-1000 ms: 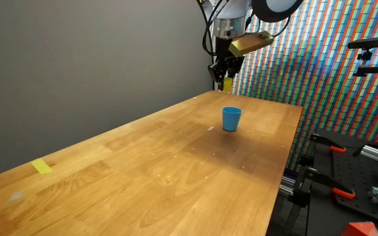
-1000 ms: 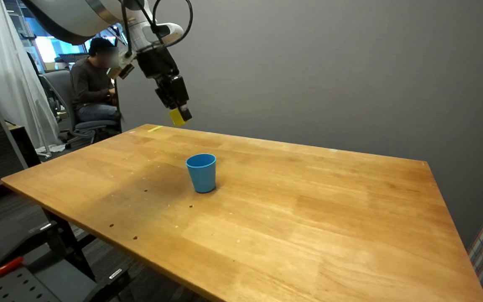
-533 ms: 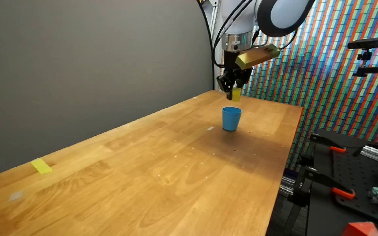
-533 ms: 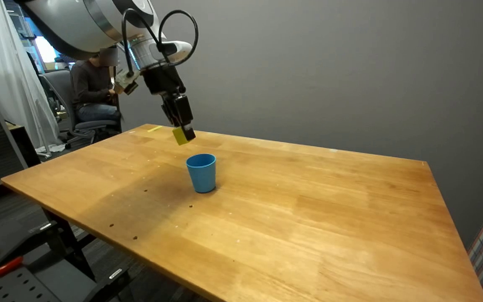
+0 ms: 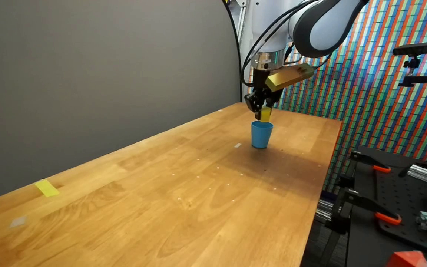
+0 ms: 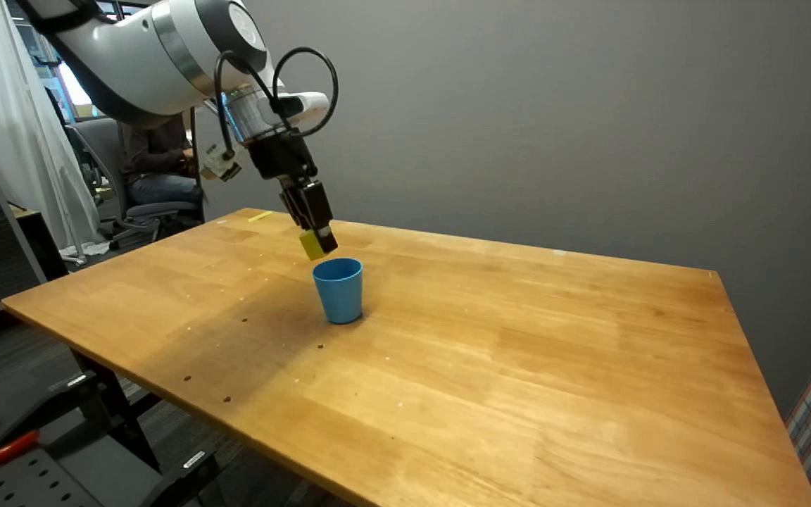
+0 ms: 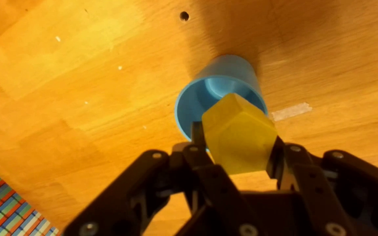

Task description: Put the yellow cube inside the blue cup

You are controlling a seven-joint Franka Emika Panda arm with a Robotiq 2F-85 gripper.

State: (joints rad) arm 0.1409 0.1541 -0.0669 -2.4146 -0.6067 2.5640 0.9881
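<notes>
The yellow cube (image 5: 265, 114) is held between the fingers of my gripper (image 7: 238, 142), which is shut on it. In the wrist view the cube (image 7: 240, 137) covers part of the opening of the blue cup (image 7: 233, 68), whose inside partly shows. The cup stands upright on the table in both exterior views (image 5: 261, 135) (image 6: 340, 296). In an exterior view the cube (image 6: 312, 246) is tilted and just above the cup's back left rim, with the gripper (image 6: 322, 241) leaning over it. I cannot tell whether the cube touches the rim.
The wooden table (image 5: 143, 207) has flat yellow tape (image 5: 47, 188) near one edge and a pale tape strip (image 7: 291, 111) close to the cup. A grey wall (image 6: 553, 127) runs along one side. Black clamps with orange tips (image 5: 387, 218) sit beside the table.
My gripper has come down with the yellow cube, from well above the table to just over the cup's rim. The grip looks the same. The cup has not moved.
</notes>
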